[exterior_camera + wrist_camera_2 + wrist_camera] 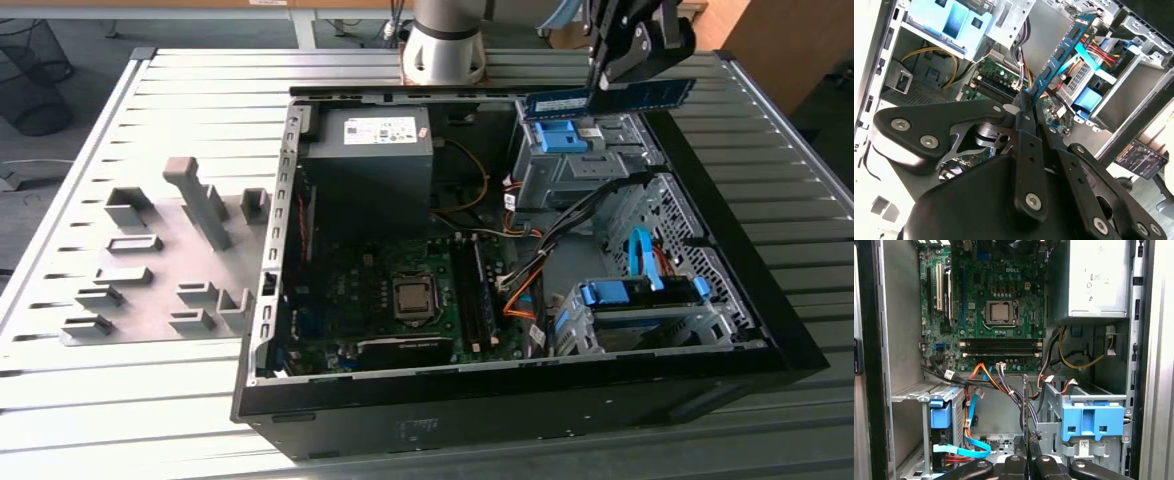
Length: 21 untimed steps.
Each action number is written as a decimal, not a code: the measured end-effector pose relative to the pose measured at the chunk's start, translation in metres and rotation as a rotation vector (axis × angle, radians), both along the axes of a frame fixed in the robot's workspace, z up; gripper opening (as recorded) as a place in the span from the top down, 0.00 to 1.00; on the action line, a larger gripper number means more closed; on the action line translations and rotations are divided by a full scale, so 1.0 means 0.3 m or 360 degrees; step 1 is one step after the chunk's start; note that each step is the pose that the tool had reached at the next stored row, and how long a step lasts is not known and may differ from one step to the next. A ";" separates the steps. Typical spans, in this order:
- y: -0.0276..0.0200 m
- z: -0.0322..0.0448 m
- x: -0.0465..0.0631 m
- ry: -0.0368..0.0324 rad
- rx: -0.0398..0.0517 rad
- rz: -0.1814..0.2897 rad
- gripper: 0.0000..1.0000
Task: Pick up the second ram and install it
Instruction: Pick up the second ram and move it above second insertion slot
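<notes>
The second ram [611,98], a thin blue-green stick with black chips, hangs level above the open computer case [534,390], over the back drive bay at the exterior view's right. My gripper [627,82] is shut on it from above. In the second wrist view the ram [1061,52] sticks out from between the black fingers [1021,107]. In the first wrist view the ram [1025,415] shows edge-on as a thin dark line rising from the gripper [1026,462]. The motherboard's memory slots [999,346] lie well beyond it, next to the processor socket [1000,312].
Inside the case are a grey power supply [367,150], blue drive-bay clips [561,135] [641,293], and orange, blue and black cables [527,290]. A grey fixture plate [160,260] with upright blocks lies at the exterior view's left. The arm's base [445,45] stands behind the case.
</notes>
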<state>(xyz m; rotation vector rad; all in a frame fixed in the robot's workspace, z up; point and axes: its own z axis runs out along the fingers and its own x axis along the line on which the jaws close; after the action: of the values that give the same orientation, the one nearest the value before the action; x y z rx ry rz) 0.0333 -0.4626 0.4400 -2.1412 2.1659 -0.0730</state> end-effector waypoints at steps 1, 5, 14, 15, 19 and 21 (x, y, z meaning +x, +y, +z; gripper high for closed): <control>0.000 0.000 0.000 0.0013 0.0000 0.0000 0.86; 0.000 -0.001 0.000 0.0029 0.0000 0.0000 0.86; 0.000 0.000 0.000 0.0029 0.0000 0.0000 0.86; 0.000 -0.001 0.000 0.0029 0.0000 0.0000 0.86; 0.000 -0.001 0.000 0.0039 0.0003 -0.0002 0.86; 0.000 0.000 0.000 0.0039 0.0003 -0.0002 0.86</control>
<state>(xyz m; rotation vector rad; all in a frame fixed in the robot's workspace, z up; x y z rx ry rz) 0.0334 -0.4626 0.4398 -2.1509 2.1799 -0.0451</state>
